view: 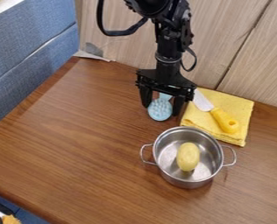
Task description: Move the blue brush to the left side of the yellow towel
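Observation:
The black gripper (161, 107) hangs low over the table's back part, open, with one finger on each side of the light blue brush (160, 110). The brush lies with its bristly round head toward the camera and its handle running back under the gripper. To the right of both is the folded yellow towel (240, 114), a small gap away from the brush. Whether the fingers touch the brush is hard to tell.
A knife with a yellow handle (225, 121) lies on the towel. In front of the towel stands a metal pot (167, 172) holding a yellow potato-like object (188, 156). Wooden panels (234, 26) rise behind the table (76, 144).

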Motion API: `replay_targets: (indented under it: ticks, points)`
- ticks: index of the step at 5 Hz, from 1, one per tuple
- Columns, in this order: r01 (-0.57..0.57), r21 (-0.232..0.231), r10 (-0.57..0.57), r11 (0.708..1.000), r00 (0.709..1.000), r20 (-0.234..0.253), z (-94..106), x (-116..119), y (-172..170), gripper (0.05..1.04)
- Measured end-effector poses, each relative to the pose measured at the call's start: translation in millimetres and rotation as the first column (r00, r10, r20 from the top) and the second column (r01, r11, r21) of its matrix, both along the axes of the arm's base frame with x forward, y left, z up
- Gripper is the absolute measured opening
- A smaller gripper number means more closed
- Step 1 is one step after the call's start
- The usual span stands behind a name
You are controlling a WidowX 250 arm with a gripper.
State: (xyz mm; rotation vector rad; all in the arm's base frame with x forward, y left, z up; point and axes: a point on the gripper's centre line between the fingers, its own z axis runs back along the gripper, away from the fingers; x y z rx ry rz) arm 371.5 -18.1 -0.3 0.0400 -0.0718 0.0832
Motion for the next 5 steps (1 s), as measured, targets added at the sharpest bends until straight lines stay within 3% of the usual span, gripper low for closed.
replay_targets:
  ticks: [2,3,4,5]
  points:
    - [-0.015,0.01,0.015,1.0,1.0,-0.008,-0.3,-1.8,-0.4,1.001]
    - [-0.023,0.015,0.024,1.0,0.999,-0.034,10.6,-5.6,0.3,1.001]
    - [-0.025,-0.017,0.025,1.0,0.999,0.036,45.7,-1.7,-4.0,1.001]
    - [0.002,-0.042,0.001,0.999,0.997,0.082,68.7,-0.9,-7.8,1.001]
